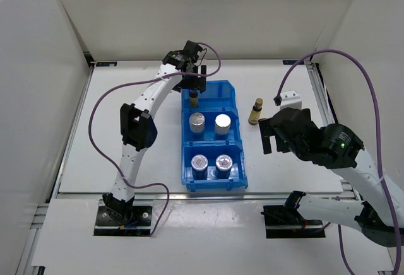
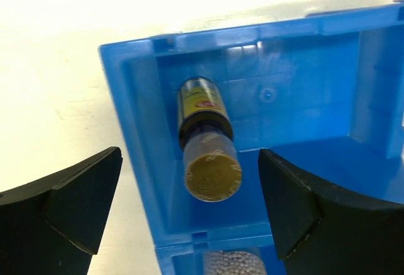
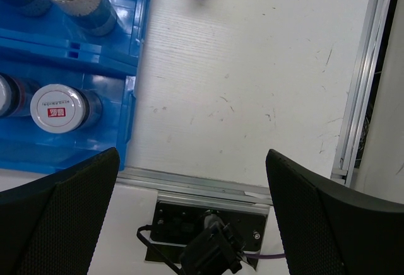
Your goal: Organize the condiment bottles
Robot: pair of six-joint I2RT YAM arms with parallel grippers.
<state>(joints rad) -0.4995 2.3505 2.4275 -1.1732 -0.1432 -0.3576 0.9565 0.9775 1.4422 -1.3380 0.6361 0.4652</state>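
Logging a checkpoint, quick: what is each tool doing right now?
Left tool: open, holding nothing; the brown bottle stands free in the blue bin.
Right tool: open, holding nothing.

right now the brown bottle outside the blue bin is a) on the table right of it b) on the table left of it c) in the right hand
a: the brown bottle stands on the table right of the blue bin, apart from it

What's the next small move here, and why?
Probably the right gripper, open, should reach for the brown bottle standing on the table beside the blue bin: the other brown bottle already sits in the far compartment under the open left gripper.
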